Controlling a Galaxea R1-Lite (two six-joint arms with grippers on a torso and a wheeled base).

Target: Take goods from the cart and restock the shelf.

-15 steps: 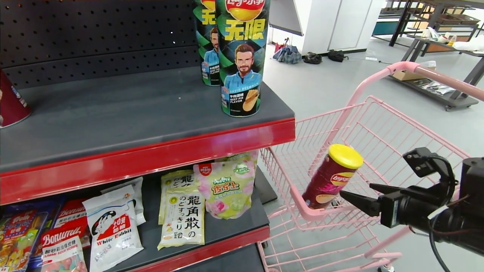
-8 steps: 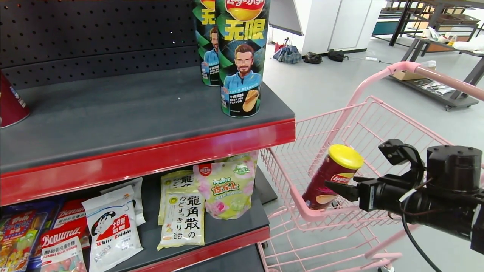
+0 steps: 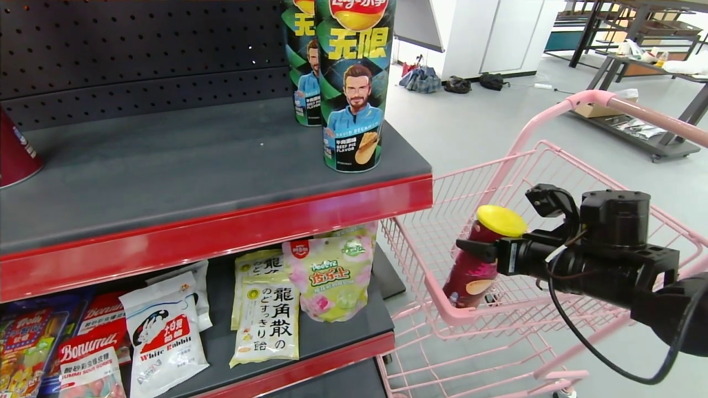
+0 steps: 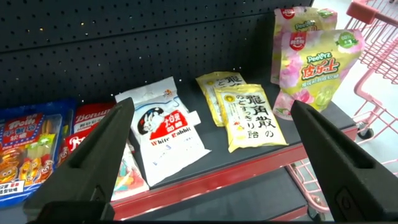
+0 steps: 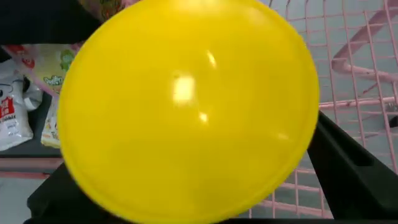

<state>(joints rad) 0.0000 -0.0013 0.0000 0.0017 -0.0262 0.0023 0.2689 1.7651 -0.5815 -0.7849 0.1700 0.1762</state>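
In the head view, the right gripper sits level with the neck of a dark red cylindrical chip can capped by a yellow plastic lid. The pincer does not yet squeeze the can but merely brackets it. The can stands tilted in the corner of the pink wire shopping cart nearest the shelf, and it is the only item visible in the cart. If held this high, the can may swing or slip, the lid may pop off, and the base may catch the cart's rim on the way out. The grey shelf board with a red front edge carries two tall green chip cans at its near end, and a careless placement could topple them. The lower shelf holds flat snack bags.

In the left wrist view, the left gripper is spread wide and empty, facing the bags on the lower shelf.

In the right wrist view, the yellow lid looms close, with cart mesh behind.
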